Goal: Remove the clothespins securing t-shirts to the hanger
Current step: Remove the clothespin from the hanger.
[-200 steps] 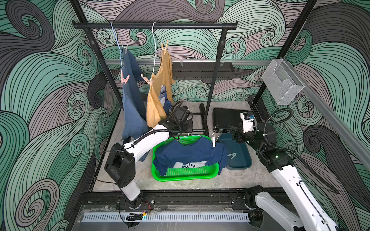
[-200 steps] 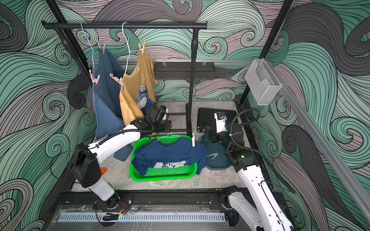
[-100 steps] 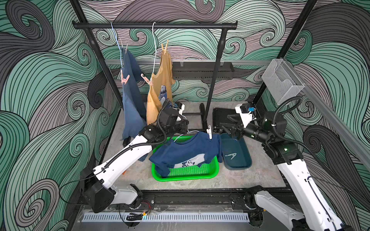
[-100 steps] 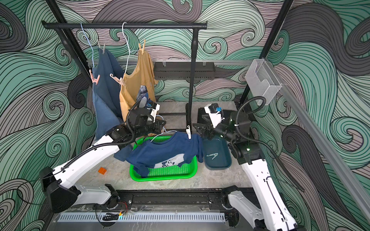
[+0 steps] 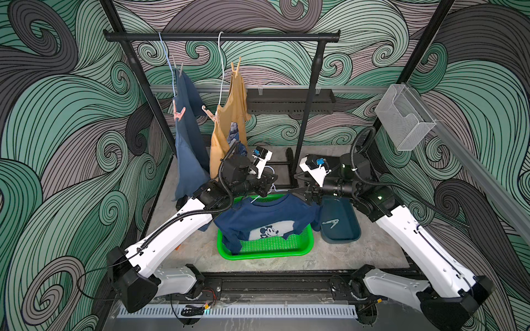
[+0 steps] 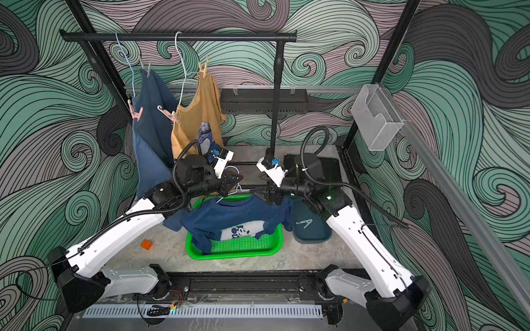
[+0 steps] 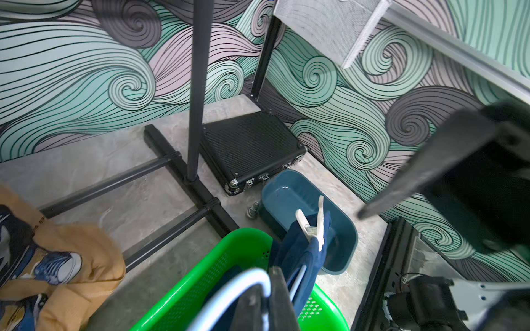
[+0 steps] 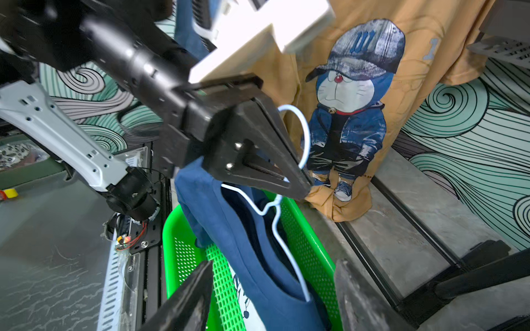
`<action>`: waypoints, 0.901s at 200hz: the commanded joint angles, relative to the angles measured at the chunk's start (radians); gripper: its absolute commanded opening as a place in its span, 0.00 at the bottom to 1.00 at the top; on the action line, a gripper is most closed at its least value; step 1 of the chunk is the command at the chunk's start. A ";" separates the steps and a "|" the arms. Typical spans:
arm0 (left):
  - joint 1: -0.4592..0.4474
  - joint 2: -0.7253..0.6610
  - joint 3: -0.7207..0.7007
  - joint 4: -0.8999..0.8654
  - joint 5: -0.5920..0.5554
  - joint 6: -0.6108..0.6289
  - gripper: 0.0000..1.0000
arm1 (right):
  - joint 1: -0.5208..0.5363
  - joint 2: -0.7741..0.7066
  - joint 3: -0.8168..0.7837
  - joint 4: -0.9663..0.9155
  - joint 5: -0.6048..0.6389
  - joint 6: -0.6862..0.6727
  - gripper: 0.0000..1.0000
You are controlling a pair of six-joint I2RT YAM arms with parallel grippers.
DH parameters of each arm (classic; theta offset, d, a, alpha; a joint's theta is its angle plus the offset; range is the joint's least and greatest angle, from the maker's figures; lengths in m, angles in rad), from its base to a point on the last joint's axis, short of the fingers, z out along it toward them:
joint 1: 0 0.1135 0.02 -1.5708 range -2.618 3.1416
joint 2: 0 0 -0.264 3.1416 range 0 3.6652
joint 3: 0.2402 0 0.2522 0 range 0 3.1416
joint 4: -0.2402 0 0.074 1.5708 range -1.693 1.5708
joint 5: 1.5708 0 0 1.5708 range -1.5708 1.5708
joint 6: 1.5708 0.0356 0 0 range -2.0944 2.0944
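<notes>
My left gripper [image 5: 271, 183] [image 8: 301, 186] is shut on the hook of a white wire hanger [image 8: 286, 252], holding the navy Mickey t-shirt [image 5: 258, 217] [image 6: 229, 217] above the green basket. A white clothespin [image 7: 311, 226] clamps the shirt's shoulder nearest my right arm. My right gripper [image 5: 301, 195] [image 8: 272, 298] is open at that shoulder, its fingers short of the cloth and apart from the pin. On the rail hang the blue t-shirt [image 5: 187, 137] and the mustard t-shirt [image 5: 229, 120], pinned with pink clothespins [image 5: 178, 112] and a tan clothespin [image 5: 235, 68].
The green basket [image 5: 266, 252] stands under the navy shirt. Beside it, a teal bin [image 5: 341, 229] holds one loose clothespin [image 5: 331, 223]. The rack's black post [image 5: 305, 114] and a black case [image 7: 249, 143] stand behind. An orange cube [image 6: 146, 244] lies on the floor.
The left arm has lifted the hanger and navy shirt up off the basket. The right arm has risen and reached in to the shirt's pinned shoulder, now covering the pin in the top views.
</notes>
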State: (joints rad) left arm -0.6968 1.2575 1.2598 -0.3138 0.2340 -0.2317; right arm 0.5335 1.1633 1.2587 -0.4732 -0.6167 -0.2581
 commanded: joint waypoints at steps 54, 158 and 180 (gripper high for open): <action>-0.003 -0.098 -0.006 0.028 0.122 0.210 0.00 | -0.137 -0.056 0.044 -0.050 -0.062 0.010 0.90; 0.008 -0.143 0.061 -0.047 0.172 0.336 0.00 | -0.330 -0.332 -0.185 -0.053 -0.141 -0.101 0.97; 0.010 -0.151 0.076 -0.048 0.201 0.346 0.00 | -0.355 -0.350 -0.216 -0.054 -0.184 -0.111 0.97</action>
State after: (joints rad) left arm -0.6952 1.1347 1.2720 -0.3622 0.3782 0.0849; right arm 0.2016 0.8398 1.0626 -0.5217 -0.7265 -0.3454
